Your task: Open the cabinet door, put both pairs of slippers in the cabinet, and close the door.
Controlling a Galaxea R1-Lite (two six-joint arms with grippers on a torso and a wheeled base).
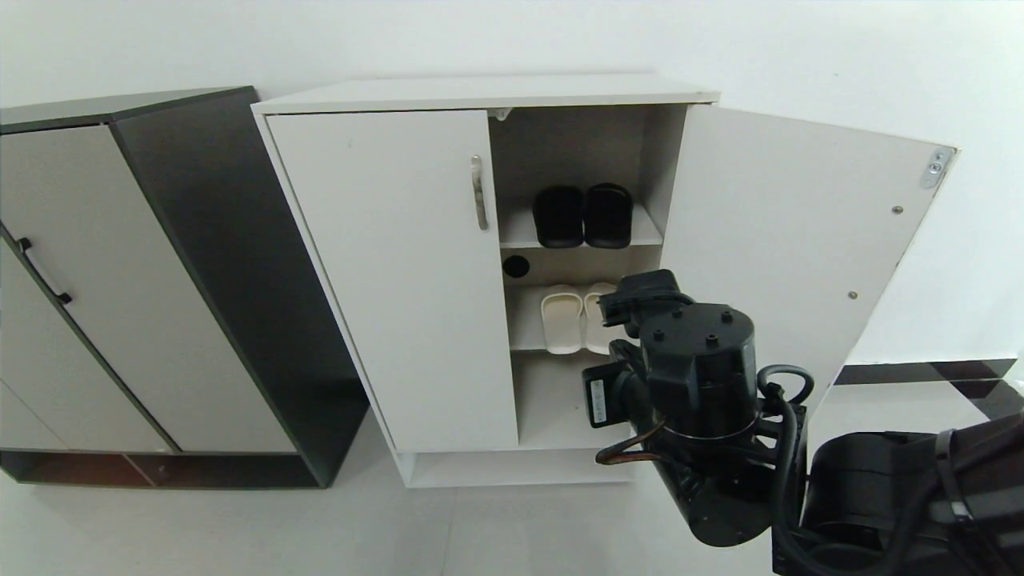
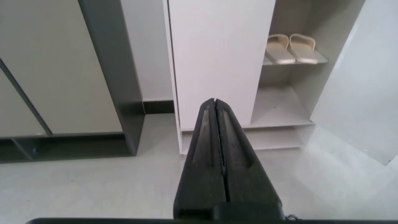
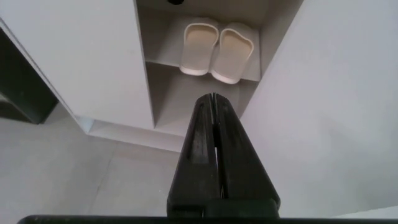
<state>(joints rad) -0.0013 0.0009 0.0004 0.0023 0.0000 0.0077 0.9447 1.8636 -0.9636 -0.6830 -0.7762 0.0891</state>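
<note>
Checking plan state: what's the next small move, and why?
Probably swing the right claw around to the outer face of the open door and begin pushing it shut. The black slippers sit on the upper shelf, the white slippers on the shelf below; that claw and the left claw are shut, empty.

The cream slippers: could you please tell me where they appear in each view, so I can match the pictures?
Head view: cream slippers on the shelf below the black slippers.
Left wrist view: on that shelf, just past the closed white door.
Right wrist view: on that shelf, between the closed white door and the open door.
Shared landmark: the closed white door beside them.
</note>
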